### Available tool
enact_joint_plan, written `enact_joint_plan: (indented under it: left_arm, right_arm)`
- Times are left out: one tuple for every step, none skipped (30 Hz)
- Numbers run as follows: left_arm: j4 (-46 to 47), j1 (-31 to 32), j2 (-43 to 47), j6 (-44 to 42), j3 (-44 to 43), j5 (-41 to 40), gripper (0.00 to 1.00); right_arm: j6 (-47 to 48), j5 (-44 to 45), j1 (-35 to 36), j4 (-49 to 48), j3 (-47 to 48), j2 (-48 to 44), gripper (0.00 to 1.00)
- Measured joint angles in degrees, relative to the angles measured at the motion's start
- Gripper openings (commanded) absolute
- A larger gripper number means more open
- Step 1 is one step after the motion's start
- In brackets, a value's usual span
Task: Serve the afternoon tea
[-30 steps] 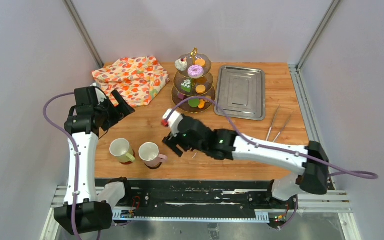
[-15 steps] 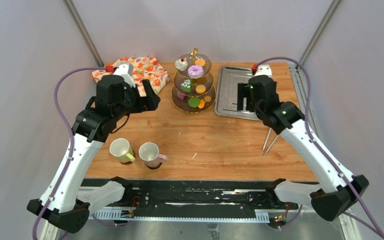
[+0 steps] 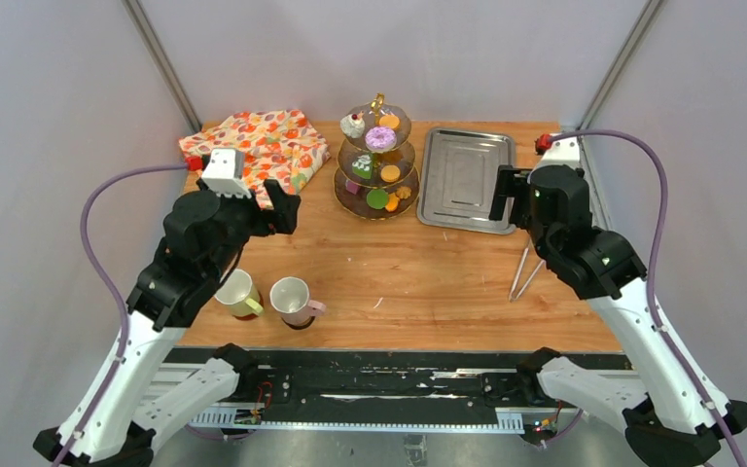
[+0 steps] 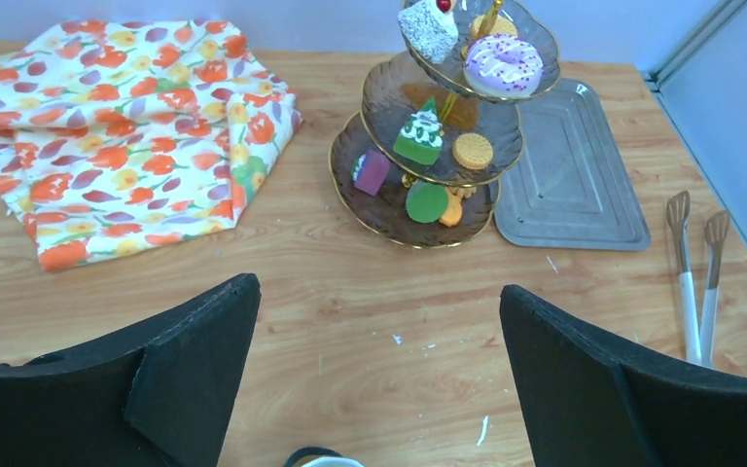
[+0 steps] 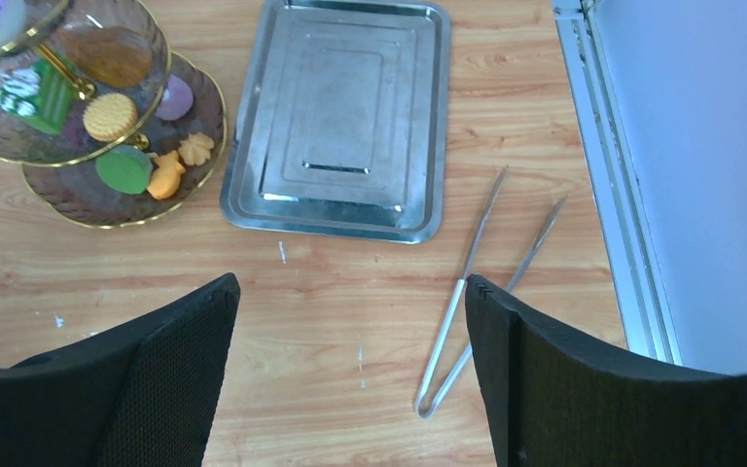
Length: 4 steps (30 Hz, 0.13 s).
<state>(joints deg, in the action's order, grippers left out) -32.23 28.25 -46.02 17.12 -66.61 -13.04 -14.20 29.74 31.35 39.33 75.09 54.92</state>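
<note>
The brown-glass three-tier stand [image 3: 376, 161] with a gold handle stands at the back centre. It holds a cherry cupcake [image 4: 428, 29], a purple doughnut [image 4: 503, 63], a green cake [image 4: 418, 136] and an orange biscuit [image 4: 472, 151]. The stand's lower tiers also show in the right wrist view [image 5: 107, 126]. The yellow-green mug [image 3: 236, 293] and pink mug [image 3: 294, 301] stand near the front left. My left gripper [image 3: 274, 212] [image 4: 379, 288] is open and empty, raised above the table left of the stand. My right gripper [image 3: 502, 197] [image 5: 350, 282] is open and empty, raised over the tray's right edge.
A steel tray [image 3: 467, 180] lies right of the stand with nothing on it. Metal tongs [image 3: 530, 258] lie on the wood in front of the tray. A folded floral cloth [image 3: 258, 151] lies at the back left. Frame posts and grey walls close in the table.
My right gripper left the spot beside the pink mug, swung to the tray and then drew back right. My left gripper rose toward the cloth, then pulled back a little. Both stayed open.
</note>
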Motion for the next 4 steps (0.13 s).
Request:
enact_joint_plan:
  left_arm:
    - [0.83, 0.02, 1.66, -0.33, 1.62, -0.35, 0.98]
    - [1.36, 0.02, 2.84, -0.68, 2.64, -0.59, 0.98]
    - [1.84, 0.02, 3.67, -0.9, 3.34, -0.94, 0.98]
    - [2.21, 0.02, 4.46, -1.16, 3.67, -1.42, 0.98]
  right_arm:
    - [-0.11, 0.35, 0.0, 0.09, -0.66, -0.24, 0.85]
    - [-0.22, 0.59, 0.0, 0.33, -1.29, -0.5, 0.85]
    - [-0.31, 0.85, 0.0, 0.5, -1.84, -0.66, 0.84]
    - [-0.44, 1.18, 0.0, 0.87, -2.25, -0.74, 0.85]
